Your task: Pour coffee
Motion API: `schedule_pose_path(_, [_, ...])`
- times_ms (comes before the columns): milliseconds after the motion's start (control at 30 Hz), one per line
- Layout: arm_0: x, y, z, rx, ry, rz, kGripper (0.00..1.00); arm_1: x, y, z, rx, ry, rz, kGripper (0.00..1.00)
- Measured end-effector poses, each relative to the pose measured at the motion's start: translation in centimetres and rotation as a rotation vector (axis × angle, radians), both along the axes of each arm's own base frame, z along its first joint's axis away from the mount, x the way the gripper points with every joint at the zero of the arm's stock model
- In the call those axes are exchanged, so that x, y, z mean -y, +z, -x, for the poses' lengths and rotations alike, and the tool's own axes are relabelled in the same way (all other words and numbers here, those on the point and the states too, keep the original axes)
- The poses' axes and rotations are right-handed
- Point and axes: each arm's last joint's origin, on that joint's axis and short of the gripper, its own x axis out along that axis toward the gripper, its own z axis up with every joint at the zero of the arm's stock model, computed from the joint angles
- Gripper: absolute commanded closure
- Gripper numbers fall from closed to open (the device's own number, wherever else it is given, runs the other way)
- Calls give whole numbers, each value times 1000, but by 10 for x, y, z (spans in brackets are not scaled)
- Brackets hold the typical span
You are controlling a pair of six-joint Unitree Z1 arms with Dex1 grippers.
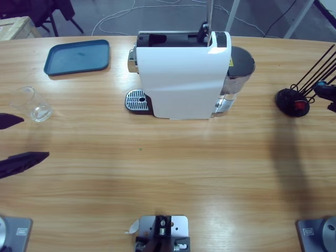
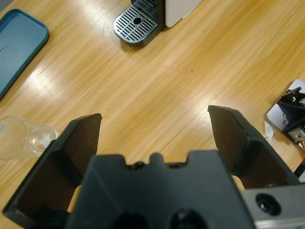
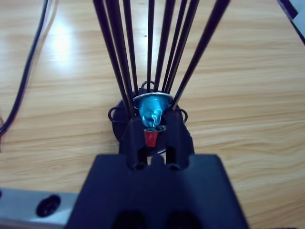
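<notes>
The white coffee machine (image 1: 184,79) stands at the table's middle back, its metal drip grate (image 1: 137,100) (image 2: 137,23) bare. A clear glass (image 1: 32,104) (image 2: 21,138) sits at the left. My left gripper (image 1: 35,136) (image 2: 153,117) hovers open just in front of the glass, nothing between its fingers. At the far right my right gripper (image 1: 323,94) (image 3: 153,121) is shut on a blue capsule (image 3: 153,109), beside the black wire capsule rack (image 1: 293,101) (image 3: 147,57). A red capsule (image 1: 300,106) (image 3: 150,138) sits at the rack's base.
A dark blue tray (image 1: 77,56) (image 2: 16,45) lies at the back left. The machine's water tank (image 1: 240,65) sticks out on its right side. The rack's long black rods (image 1: 317,68) slant up toward the right edge.
</notes>
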Motion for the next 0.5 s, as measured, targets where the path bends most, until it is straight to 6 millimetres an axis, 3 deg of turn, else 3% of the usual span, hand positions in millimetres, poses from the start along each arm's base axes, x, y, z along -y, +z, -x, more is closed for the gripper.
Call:
schedule_pose_path(300, [1,1,0,5,0,11,32,-3,33,7,55,19,-8,1000])
schedule_pose_path(500, [1,1,-1,6,2,18,32,-4,43,7,80,27,-12,1000])
